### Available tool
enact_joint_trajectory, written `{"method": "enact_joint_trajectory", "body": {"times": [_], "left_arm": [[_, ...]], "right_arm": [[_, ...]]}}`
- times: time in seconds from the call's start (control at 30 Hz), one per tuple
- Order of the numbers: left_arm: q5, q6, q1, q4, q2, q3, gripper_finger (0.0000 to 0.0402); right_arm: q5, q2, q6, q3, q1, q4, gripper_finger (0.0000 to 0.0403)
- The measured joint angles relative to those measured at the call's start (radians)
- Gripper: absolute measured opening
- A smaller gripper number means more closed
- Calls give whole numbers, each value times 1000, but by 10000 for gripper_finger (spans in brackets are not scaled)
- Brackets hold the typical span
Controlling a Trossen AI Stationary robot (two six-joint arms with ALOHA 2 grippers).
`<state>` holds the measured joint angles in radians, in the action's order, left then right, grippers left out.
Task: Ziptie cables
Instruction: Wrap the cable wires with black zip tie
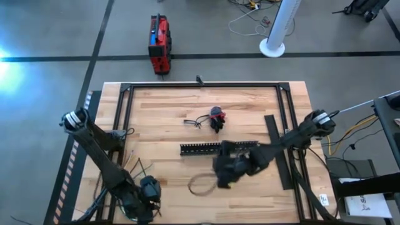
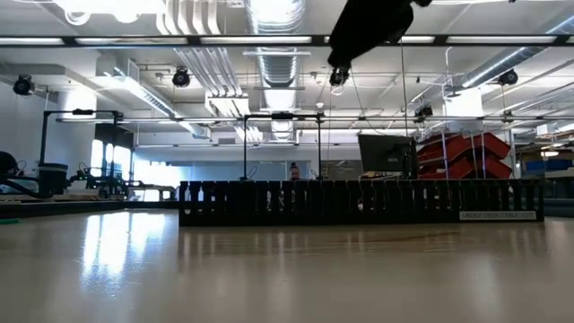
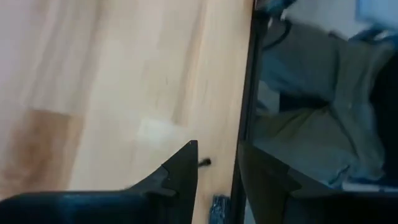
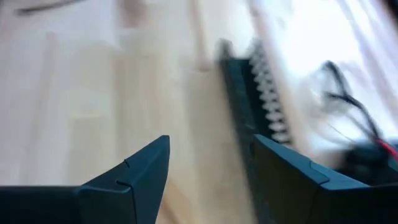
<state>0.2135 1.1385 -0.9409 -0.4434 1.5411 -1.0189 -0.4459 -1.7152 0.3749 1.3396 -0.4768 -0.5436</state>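
The cables (image 1: 134,165), thin pale and green wires, lie loose on the wood beside my left arm, near the table's left side. A thin dark loop (image 1: 200,184) lies flat near the front middle. I cannot make out the ziptie as a straight strip. My left gripper (image 1: 150,195) (image 3: 217,163) hangs mostly shut over the front left of the table, close to its dark edge rail, with nothing between its fingers. My right gripper (image 1: 222,176) (image 4: 208,168) stands open above the table's middle, just right of the loop, also with nothing between its fingers.
A long black comb-slotted duct (image 1: 206,149) (image 2: 359,202) (image 4: 249,93) lies across the middle. Behind it sits a small dark wire tangle with a red-and-black lump (image 1: 215,119). A flat black strip (image 1: 278,150) lies at the right. A black frame rail (image 1: 200,85) borders the table.
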Motion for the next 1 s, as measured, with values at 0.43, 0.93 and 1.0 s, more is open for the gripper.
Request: {"method": "enact_joint_trajectory", "body": {"times": [0.43, 0.93, 1.0], "left_arm": [[-188, -161, -1, -26, 234, -140, 81], [-144, -551, 16, -64, 321, -144, 103], [-144, -579, 17, -60, 320, -140, 104]], "right_arm": [[-37, -140, 9, -32, -77, 186, 210], [-55, -166, -17, -31, -99, 198, 186], [-54, -168, -16, -31, -102, 197, 185]]}}
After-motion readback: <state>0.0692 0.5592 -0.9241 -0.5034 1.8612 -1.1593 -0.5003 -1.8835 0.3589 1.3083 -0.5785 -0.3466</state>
